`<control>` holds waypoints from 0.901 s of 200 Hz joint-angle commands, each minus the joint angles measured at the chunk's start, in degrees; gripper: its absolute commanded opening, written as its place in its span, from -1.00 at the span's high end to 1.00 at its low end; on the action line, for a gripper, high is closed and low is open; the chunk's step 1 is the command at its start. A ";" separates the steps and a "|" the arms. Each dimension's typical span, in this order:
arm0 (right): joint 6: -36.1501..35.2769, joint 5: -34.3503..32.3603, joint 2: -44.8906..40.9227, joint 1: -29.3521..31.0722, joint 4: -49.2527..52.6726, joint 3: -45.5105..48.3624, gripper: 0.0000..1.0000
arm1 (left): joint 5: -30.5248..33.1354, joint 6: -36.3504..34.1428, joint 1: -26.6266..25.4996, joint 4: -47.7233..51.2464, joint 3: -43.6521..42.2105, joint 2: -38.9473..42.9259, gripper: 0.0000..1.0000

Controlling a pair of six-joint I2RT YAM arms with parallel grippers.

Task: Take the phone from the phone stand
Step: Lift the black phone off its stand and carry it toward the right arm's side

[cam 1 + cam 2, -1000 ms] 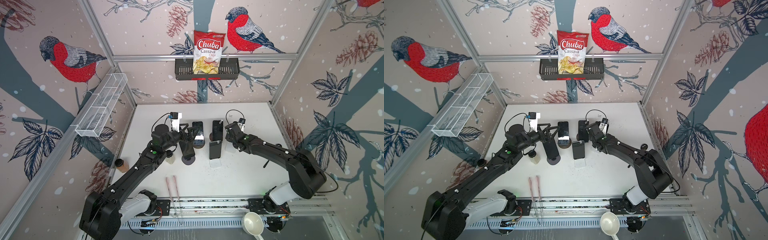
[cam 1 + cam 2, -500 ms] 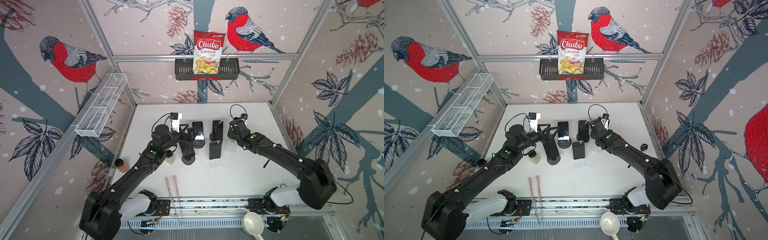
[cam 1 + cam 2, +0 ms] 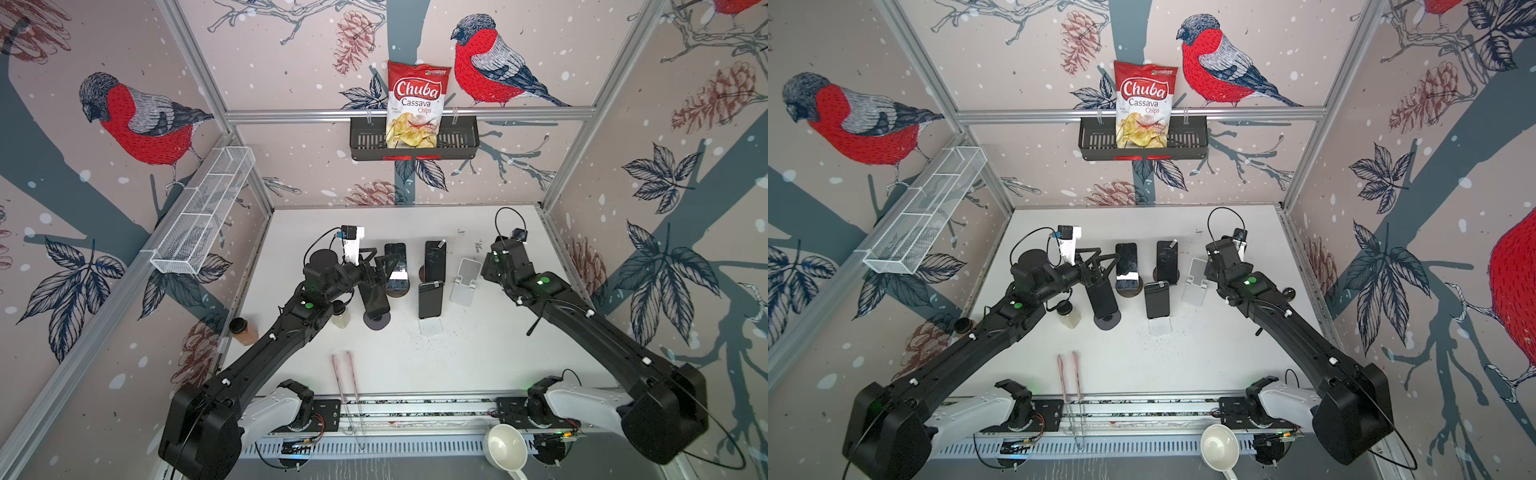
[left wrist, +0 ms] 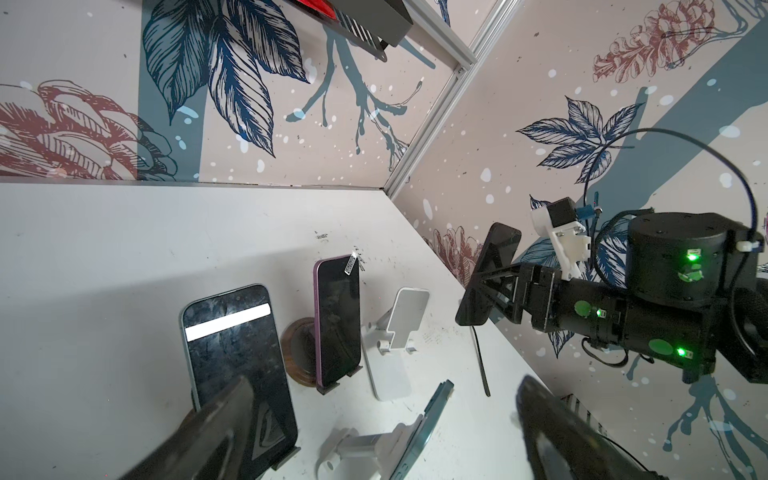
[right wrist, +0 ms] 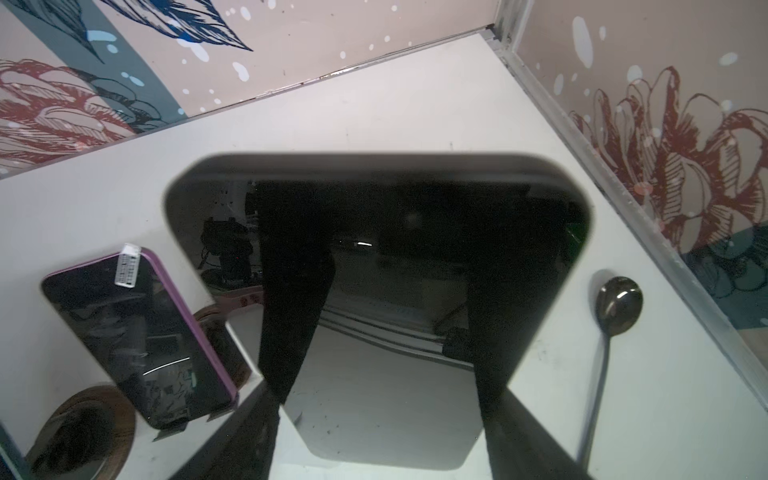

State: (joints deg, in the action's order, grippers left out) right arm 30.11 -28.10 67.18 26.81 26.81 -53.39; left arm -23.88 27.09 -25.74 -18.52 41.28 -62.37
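Phone is seen clamped by its edges in the R gripper, jaws closed on it, held up off the table and tilted. The white stand stands bare just beside the gripper, at its 9 o'clock in both top views. The phone itself is mostly hidden under the wrist there. So the pull-off is judged done, w/ only the set-down remaining. L gripper is spread wide w/ nothing held, near the striped phone; it's not needed here.

For a clean finish, the phone should be carried toward open table at the stand's 6 o'clock. It should not be taken back across the purple phone at the stand's 10 o'clock. A spoon is lying near, approx 4 o'clock of the gripper, so that side is best avoided. Squeeze should be held even: glass is slick & the hold seems near one end, so a swing is risked. Phone is to be brought low, levelled, one edge touched down first, then jaws eased apart. No drop from height.
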 commanded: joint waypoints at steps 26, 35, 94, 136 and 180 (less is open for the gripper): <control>-1.88 5.10 -0.58 -7.03 -5.11 4.03 -0.21 | 0.08 -0.46 -0.01 -1.68 0.28 0.09 -0.96; -2.22 6.11 0.26 -8.01 -6.13 4.51 -0.21 | 0.19 -0.51 -0.02 -1.64 0.30 0.07 -0.96; -5.40 13.17 11.15 -14.39 -9.13 1.64 -0.21 | 0.54 -0.98 -0.02 -1.35 0.21 0.31 -0.96; -7.92 16.89 17.30 -17.41 -11.68 -1.05 -0.21 | 1.51 -1.22 -0.02 -0.72 0.30 0.42 -0.96; -10.06 18.18 23.44 -18.59 -12.99 -3.35 -0.23 | 2.87 -1.79 -0.02 0.35 0.98 0.23 -0.96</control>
State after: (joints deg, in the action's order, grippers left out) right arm 22.33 -11.57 88.49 8.47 16.95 -55.72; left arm -22.22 26.55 -25.74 -18.50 41.32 -62.11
